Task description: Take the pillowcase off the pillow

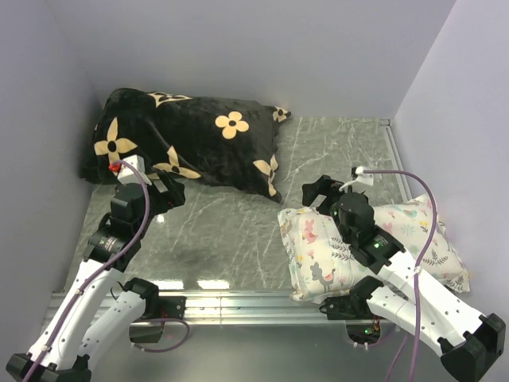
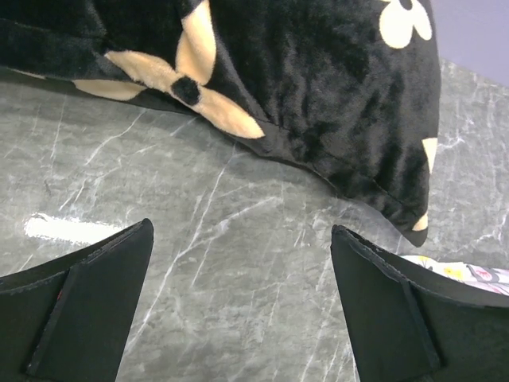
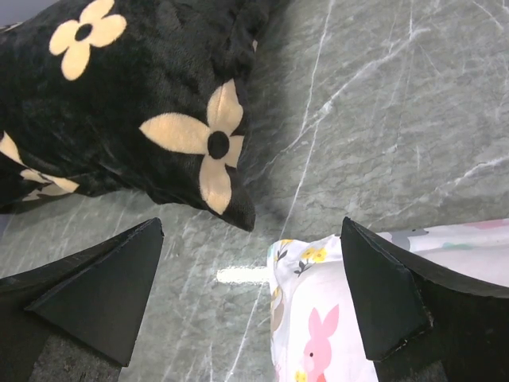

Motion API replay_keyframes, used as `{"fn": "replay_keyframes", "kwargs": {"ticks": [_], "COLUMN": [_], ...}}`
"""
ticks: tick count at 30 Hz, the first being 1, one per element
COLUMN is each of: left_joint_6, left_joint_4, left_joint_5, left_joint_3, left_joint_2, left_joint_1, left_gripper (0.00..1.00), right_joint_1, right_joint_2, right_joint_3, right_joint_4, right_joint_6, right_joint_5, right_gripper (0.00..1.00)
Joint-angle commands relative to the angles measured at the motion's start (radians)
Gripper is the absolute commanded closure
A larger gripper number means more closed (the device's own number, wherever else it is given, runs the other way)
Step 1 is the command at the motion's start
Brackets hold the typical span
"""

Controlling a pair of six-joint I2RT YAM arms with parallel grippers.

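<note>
While left tool (image 1: 170, 193) and right tool (image 1: 321, 189) both gape wide and empty, the pillowcase (image 1: 191, 139) lies stuffed at the desk's (image 1: 231, 231) 11 o'clock. Left tool sits near its 7 o'clock edge; right tool is over the floral pillow (image 1: 318, 255) at 4 o'clock.

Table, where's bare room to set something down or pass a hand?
Most bare table lies between the pillowcase, the floral pillow and the left tool. A second patch sits far right, beyond the floral pillow, against the wall. Crowded: far left and near right.
</note>
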Motion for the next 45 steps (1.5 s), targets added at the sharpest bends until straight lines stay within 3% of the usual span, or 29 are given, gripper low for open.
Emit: {"fn": "replay_keyframes", "kwargs": {"ticks": [1, 7, 11, 15, 17, 25, 30, 37, 38, 41, 42, 44, 45], "left_joint_6": [-0.017, -0.026, -0.077, -0.103, -0.129, -0.202, -0.224, -0.229, -0.226, -0.213, -0.210, -0.199, -0.198], "left_joint_4": [-0.006, -0.006, -0.041, -0.079, -0.067, 0.183, 0.295, 0.493, 0.505, 0.501, 0.482, 0.462, 0.398], "left_joint_5": [-0.033, -0.068, -0.129, -0.180, -0.130, 0.097, 0.123, 0.108, 0.102, 0.073, 0.061, 0.018, 0.002], "left_joint_3": [0.053, 0.106, 0.218, 0.376, 0.433, 0.389, 0.323, 0.254, 0.255, 0.275, 0.292, 0.312, 0.335], "left_joint_2": [0.011, 0.037, 0.199, 0.398, 0.485, 0.698, 0.801, 0.927, 0.938, 0.976, 0.985, 0.999, 1.002], "left_joint_1": [-0.003, -0.003, -0.003, 0.020, 0.086, 0.372, 0.423, 0.425, 0.425, 0.423, 0.423, 0.426, 0.426], "left_gripper": [0.01, 0.01, 0.01, 0.01, 0.01, 0.01, 0.01, 0.03, 0.05, 0.28, 0.51, 0.77, 0.99], "right_joint_1": [0.004, 0.005, 0.004, 0.002, 0.001, -0.008, -0.008, -0.011, -0.013, -0.012, -0.012, -0.010, -0.011], "right_joint_2": [-0.017, 0.015, 0.105, 0.346, 0.444, 0.877, 1.067, 1.150, 1.161, 1.190, 1.195, 1.195, 1.193], "right_joint_3": [-0.004, 0.031, 0.103, 0.256, 0.377, 0.713, 0.806, 0.774, 0.769, 0.783, 0.795, 0.801, 0.803], "right_joint_4": [0.023, 0.032, 0.086, 0.109, 0.095, 0.106, 0.107, 0.192, 0.198, 0.196, 0.190, 0.187, 0.181], "right_joint_6": [-0.009, -0.049, -0.089, -0.134, -0.150, -0.187, -0.203, -0.186, -0.183, -0.184, -0.184, -0.189, -0.189], "right_joint_5": [0.003, -0.040, -0.143, -0.218, -0.236, -0.333, -0.329, -0.266, -0.255, -0.250, -0.246, -0.247, -0.235], "right_gripper": [0.00, 0.00, 0.00, 0.00, 0.00, 0.00, 0.00, 0.00, 0.00, 0.01, 0.02, 0.12, 0.17]}}
